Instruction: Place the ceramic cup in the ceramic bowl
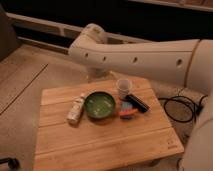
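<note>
Five items on one wooden slatted table (100, 145), with one robot arm above.

1. Bowl (99, 104): green, round, shallow, darker rim. It sits near the middle of the table, upright, with nothing visible inside it.
2. Cup (123, 87): pale grey-white, no handle, slightly tapered. It stands upright on the table with its mouth up, just beside the bowl's far right rim and outside the bowl. Whether the two touch cannot be told.
3. Bottle (76, 109): white with a label, lying on its side just left of the bowl, cap end toward the far edge.
4. Black bar-shaped object (137, 103): lies flat and at an angle, right of the bowl and near the cup's base.
5. Orange-and-blue item (127, 111): small and blurred, between the bowl and the black object; what it is cannot be told.

Arm (140, 57): white, reaching in from the right above the table's far edge and bending down at the left.

Gripper (100, 75): below that bend at the far edge of the table, well apart from the cup and mostly hidden by the arm. It is partly open, and it holds nothing visible.

Cable (182, 107): black, looped on the floor right of the table.
</note>
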